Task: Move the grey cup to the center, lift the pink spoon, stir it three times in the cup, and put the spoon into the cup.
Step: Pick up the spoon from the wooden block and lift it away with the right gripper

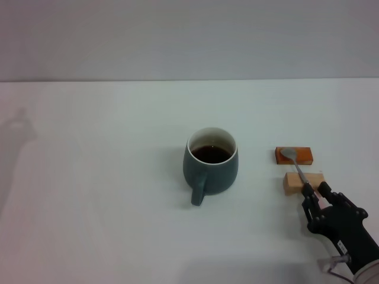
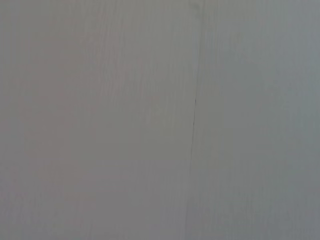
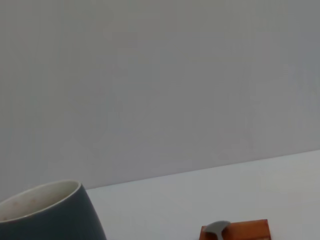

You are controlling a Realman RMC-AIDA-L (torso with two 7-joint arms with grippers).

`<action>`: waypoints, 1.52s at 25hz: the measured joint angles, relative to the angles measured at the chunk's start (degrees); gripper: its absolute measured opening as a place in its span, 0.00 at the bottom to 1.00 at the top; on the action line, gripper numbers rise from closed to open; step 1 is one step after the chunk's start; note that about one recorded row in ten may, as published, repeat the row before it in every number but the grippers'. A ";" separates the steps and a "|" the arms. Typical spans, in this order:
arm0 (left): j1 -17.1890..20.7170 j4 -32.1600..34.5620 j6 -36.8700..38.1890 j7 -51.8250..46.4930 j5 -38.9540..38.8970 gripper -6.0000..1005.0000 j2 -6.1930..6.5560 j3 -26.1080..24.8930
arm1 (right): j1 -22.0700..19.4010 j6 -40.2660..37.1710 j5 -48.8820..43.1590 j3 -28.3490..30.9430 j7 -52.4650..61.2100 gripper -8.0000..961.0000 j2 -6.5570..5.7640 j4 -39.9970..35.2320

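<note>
Grey cup (image 1: 212, 165) mid-worktop, dark liquid inside. Right claw (image 1: 314, 198) near worktop's right front corner, at pink spoon (image 1: 296, 167) handle, grip unclear; bowl rests on orange-brown block (image 1: 294, 155), neck over pale block (image 1: 303, 183). Lift straight, keep level, clear blocks before swinging toward cup. Left claw unseen.

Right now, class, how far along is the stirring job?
Done: the cup sits mid-table. In hand: the right end effector is at the spoon, whose bowl lies on the orange block; whether it grips is unclear. Left: lifting, stirring, leaving the spoon in the cup.
</note>
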 joint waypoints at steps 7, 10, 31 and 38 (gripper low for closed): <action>-0.16 0.00 -0.09 0.00 0.00 0.00 0.00 -0.12 | -0.06 0.75 0.00 0.26 0.00 0.33 0.00 -0.10; -0.18 0.03 -0.10 0.00 0.00 0.00 0.00 -0.13 | -0.11 0.76 0.00 0.26 0.00 0.32 0.01 -0.10; -0.19 0.08 0.04 0.00 0.00 0.00 0.00 -0.11 | -0.13 0.76 0.00 0.23 0.06 0.26 0.09 -0.04; -0.19 0.09 0.12 0.00 0.00 0.00 0.00 -0.11 | 0.01 0.80 0.00 0.19 0.08 0.21 0.04 0.05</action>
